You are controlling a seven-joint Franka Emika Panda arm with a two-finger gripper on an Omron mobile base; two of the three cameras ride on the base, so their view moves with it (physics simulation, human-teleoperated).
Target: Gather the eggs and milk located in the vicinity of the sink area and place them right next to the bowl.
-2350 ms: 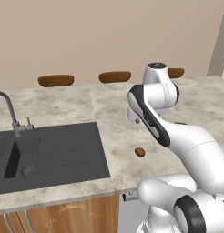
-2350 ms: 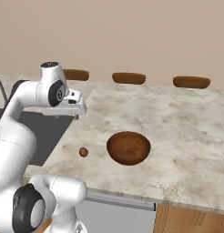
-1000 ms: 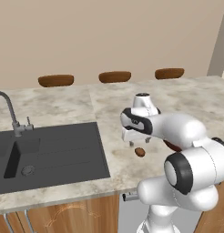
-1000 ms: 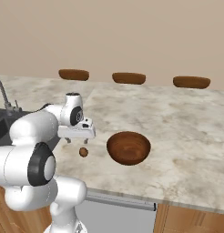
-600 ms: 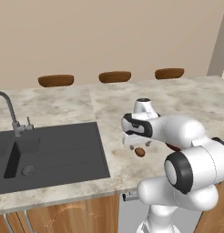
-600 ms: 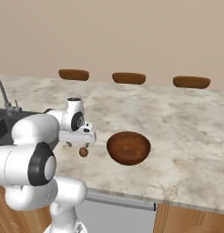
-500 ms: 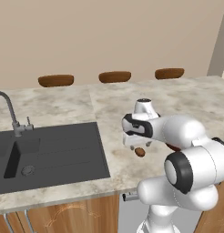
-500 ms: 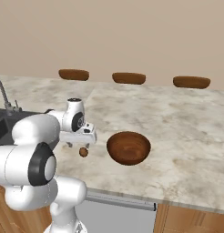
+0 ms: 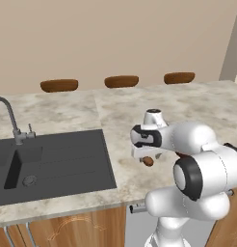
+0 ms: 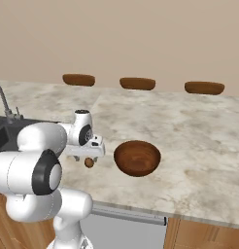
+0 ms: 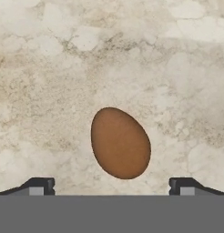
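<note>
One egg (image 11: 120, 143) lies on its side on the marble counter (image 10: 199, 141), just left of the bowl (image 10: 137, 158) and apart from it, with a strip of bare stone between them; in the left base view the egg (image 9: 148, 161) peeks out from under the hand. The gripper (image 11: 112, 184) hangs straight above it, jaws spread wide and holding nothing, one fingertip on each side of the egg with room to spare, so the egg sits framed in the gap. That stance reads as a line-up for a grasp, not as a hand opened to leave the egg by the bowl. The egg is already near the bowl and well away from the sink (image 9: 53, 157), and lay there before the hand came to it. The arm is folded low and close to the base, which keeps the wrist vertical over the egg. An egg can roll on the flat stone, so any closing or lifting wants to be straight and gentle. Beyond the counter's far edge stand three stools (image 10: 137, 83).
</note>
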